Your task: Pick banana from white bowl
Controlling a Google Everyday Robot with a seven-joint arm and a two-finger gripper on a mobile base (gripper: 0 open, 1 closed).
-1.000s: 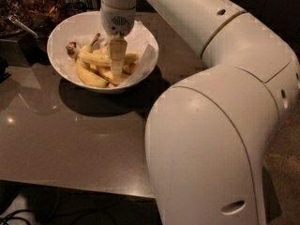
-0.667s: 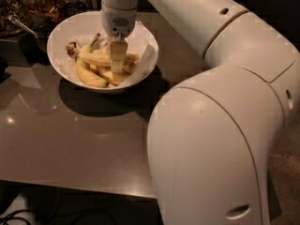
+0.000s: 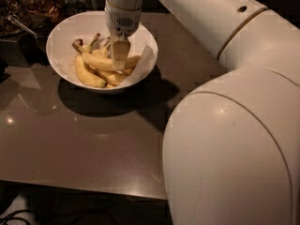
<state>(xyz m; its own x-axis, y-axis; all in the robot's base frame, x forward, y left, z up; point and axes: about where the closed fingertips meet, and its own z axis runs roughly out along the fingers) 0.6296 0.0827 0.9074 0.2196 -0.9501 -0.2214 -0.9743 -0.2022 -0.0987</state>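
The white bowl (image 3: pixel 60 36) stands on the brown table at the back left, with a thin paper lining and several yellow bananas in it. The banana (image 3: pixel 99 62) is the long, nearly straight one lying across the top of the pile. My gripper (image 3: pixel 119 56) reaches straight down into the middle of the bowl and sits on this banana's middle, hiding part of it. Shorter curved bananas (image 3: pixel 87 77) lie below and to the left, some with stems pointing to the back.
My large white arm (image 3: pixel 229 144) fills the right side of the view. Dark containers (image 3: pixel 16 6) with a metal utensil (image 3: pixel 22 27) stand at the back left beside the bowl. The table's front edge (image 3: pixel 79 185) runs along the bottom, with cables on the floor below.
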